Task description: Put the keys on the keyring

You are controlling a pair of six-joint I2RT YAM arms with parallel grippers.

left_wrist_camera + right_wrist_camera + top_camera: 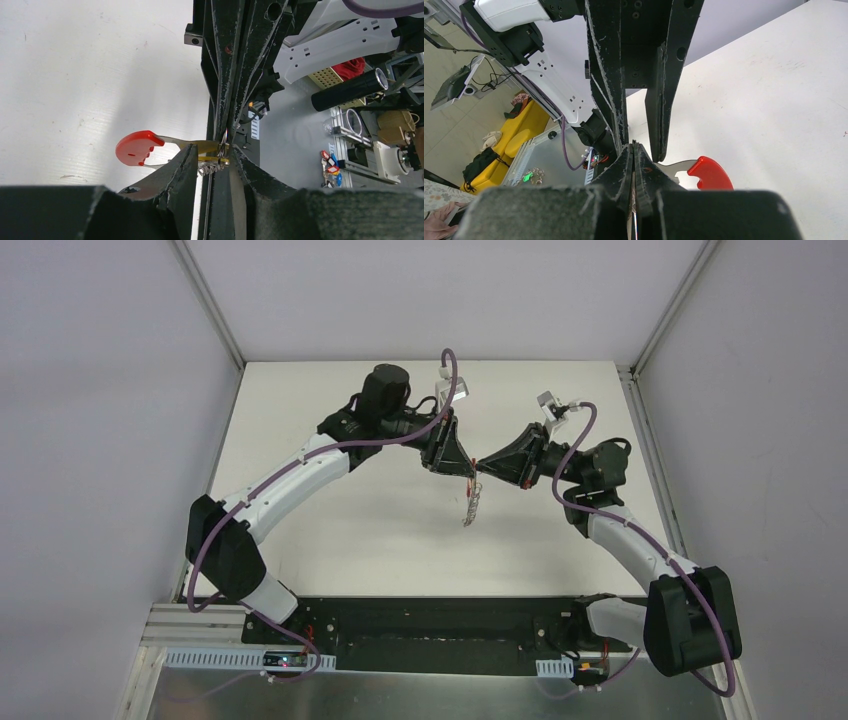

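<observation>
Right pincer [633,152]: fingers pressed flat together, tips nipping the keyring [137,148] where its strands gather. Its red end sticks out sideways past my fingers, and the bead chain [471,508] hangs below the meeting point, over the middle of the table [330,540]. Left pincer [215,155]: fingers partly spread, straddling the right pincer's tips, one finger on each side. I see a gap there and no firm pinch. Just under the right tips sits a small yellowish piece that I take to be the key [214,160]. The wrist view is crowded and dark at that spot, so I cannot be sure of it, nor tell whether it is on the loop yet. Judgement: threading step in hand, not confirmed done. Risks from here:
1. The left fingers could close on the right tips instead of the key, jamming both pincers and perhaps prying the right grip loose.
2. The key is tiny against my fingers, so if pinched on an edge it could squirt out sideways and drop to the table.
3. The floppy chain could swing or snag on a finger as either arm shifts, dragging the loop out of the right pinch.
4. My own fingers hide the opening, so alignment goes partly by guess.
</observation>
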